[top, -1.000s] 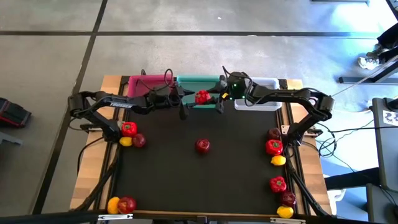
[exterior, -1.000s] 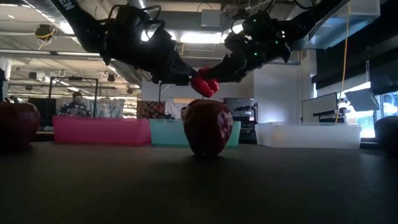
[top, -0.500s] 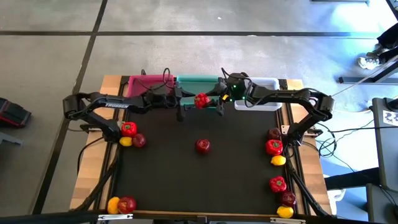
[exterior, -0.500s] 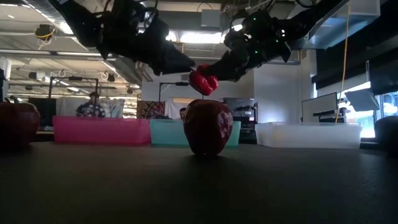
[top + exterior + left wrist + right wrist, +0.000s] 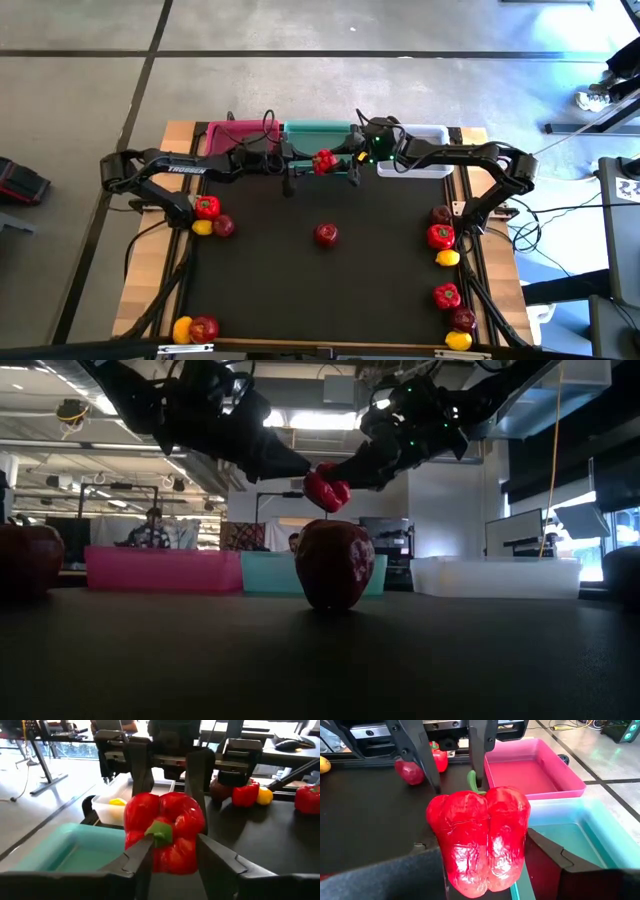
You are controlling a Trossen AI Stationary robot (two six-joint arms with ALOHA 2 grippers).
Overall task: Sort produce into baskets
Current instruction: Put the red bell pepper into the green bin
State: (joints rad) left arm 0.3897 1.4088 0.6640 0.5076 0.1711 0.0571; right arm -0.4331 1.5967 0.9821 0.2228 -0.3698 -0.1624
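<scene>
A bright red bell pepper [image 5: 323, 160] with a green stem hangs in the air over the near rim of the teal basket [image 5: 315, 131]. It is held between both grippers. My left gripper [image 5: 306, 162] reaches it from the table's left and my right gripper [image 5: 345, 160] from the right, each shut on it. The pink basket [image 5: 240, 134] stands left of the teal one and the white basket [image 5: 425, 135] right of it. A dark red apple [image 5: 326, 234] rests on the table's middle. My left gripper has the pepper's stem end between its two fingers [image 5: 135, 862], one on each side [image 5: 135, 832] of the green stem. It comes in about level from the table's left. The pepper is clear of the table. My right gripper pinches the pepper's end opposite the stem, its flanks [image 5: 512, 860] between the two fingers [image 5: 545, 852]. It comes slanting slightly down from the table's right. The pepper lies on its side, stem toward the left gripper.
Produce lies along both side edges: a pepper [image 5: 207, 207], lemon and apple at mid left, a lemon and apple [image 5: 204, 328] at near left, and several pieces down the right edge [image 5: 441, 236]. A lemon [image 5: 117, 801] lies in the white basket.
My left gripper has risen a little at the pepper's stem end. The pepper has stayed in the air between both grippers, shifting only slightly. My right gripper has kept still.
</scene>
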